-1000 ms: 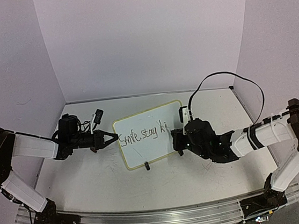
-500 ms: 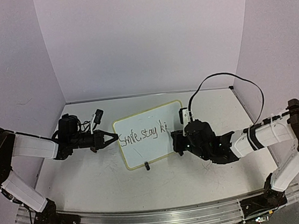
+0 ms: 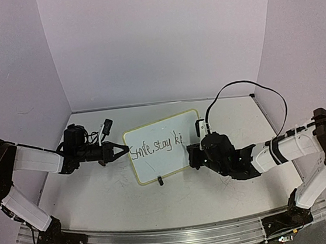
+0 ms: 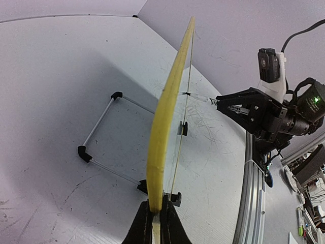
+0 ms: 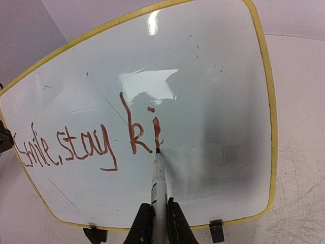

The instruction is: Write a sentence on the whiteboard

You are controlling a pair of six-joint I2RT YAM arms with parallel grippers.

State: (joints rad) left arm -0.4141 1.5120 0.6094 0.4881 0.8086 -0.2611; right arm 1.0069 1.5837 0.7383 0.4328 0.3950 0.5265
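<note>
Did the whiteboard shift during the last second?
No. The small white whiteboard with the yellow-green rim sits where it was near the middle of the white table, its left edge clamped in the left tool.

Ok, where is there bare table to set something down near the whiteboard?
Bare table lies between the whiteboard feet and the near rail, and behind its stand toward the back wall. Crowded: its left edge, clamped by the left pincer, and its right, where the right pincer holds a marker.
</note>
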